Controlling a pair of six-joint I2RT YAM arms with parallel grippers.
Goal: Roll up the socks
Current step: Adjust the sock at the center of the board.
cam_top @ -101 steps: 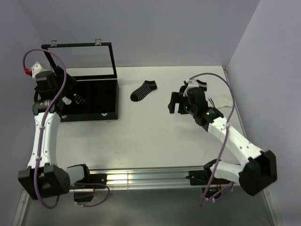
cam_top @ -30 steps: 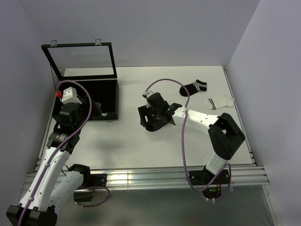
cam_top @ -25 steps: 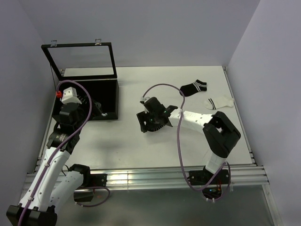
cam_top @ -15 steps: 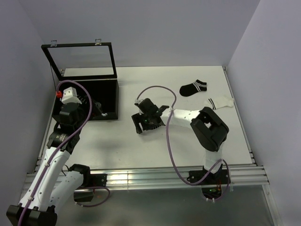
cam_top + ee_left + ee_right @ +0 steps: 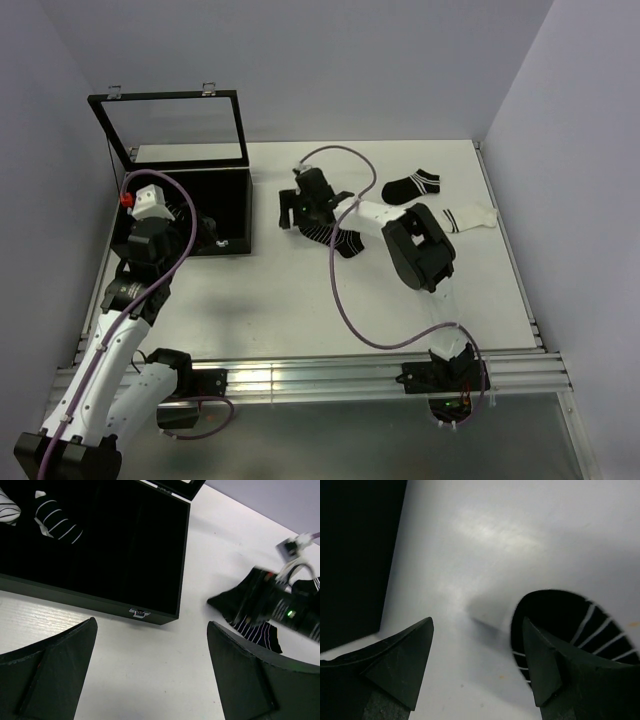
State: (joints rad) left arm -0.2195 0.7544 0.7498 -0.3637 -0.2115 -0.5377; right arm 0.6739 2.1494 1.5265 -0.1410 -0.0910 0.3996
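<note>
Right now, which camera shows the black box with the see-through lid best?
The top external view: the whole black box with its clear lid standing open. The left wrist view shows only its dark inside and front wall, hardly any lid. The right wrist view catches just a dark strip, likely its side.

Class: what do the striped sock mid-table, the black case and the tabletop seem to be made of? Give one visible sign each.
Striped sock: knitted fabric, matte; it lies limp and creased.
Black case: dark matte lining, probably felt or velvet; it reflects nothing; shell unclear.
Tabletop: smooth white board, semi-gloss, with soft glare patches.
</note>
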